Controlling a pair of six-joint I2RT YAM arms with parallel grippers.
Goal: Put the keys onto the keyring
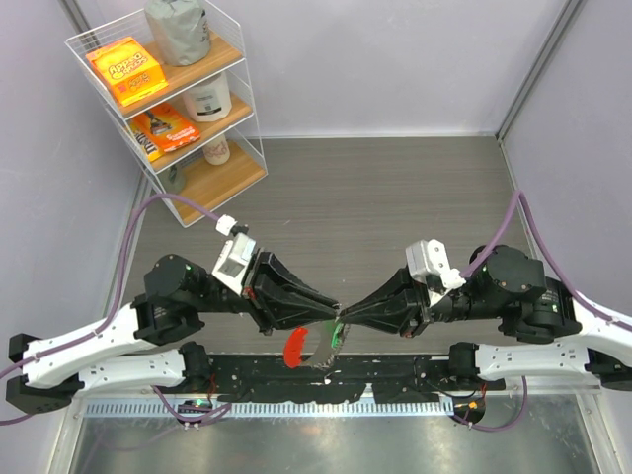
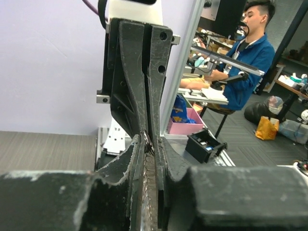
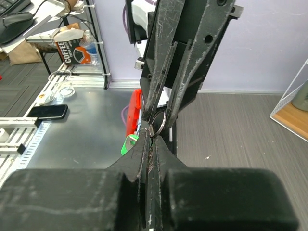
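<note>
1. Meeting tip to tip above the near edge of the table, the left gripper has its jaws slightly open and the right gripper has its jaws pressed together
2. The right one pinches the keyring by its small silver ring; the red loop hangs below
3. The green key's head sits just beside that ring
4. By my judgement, threading is under way but unfinished: whether the key has caught the ring cannot be told, and only one key shows
</note>
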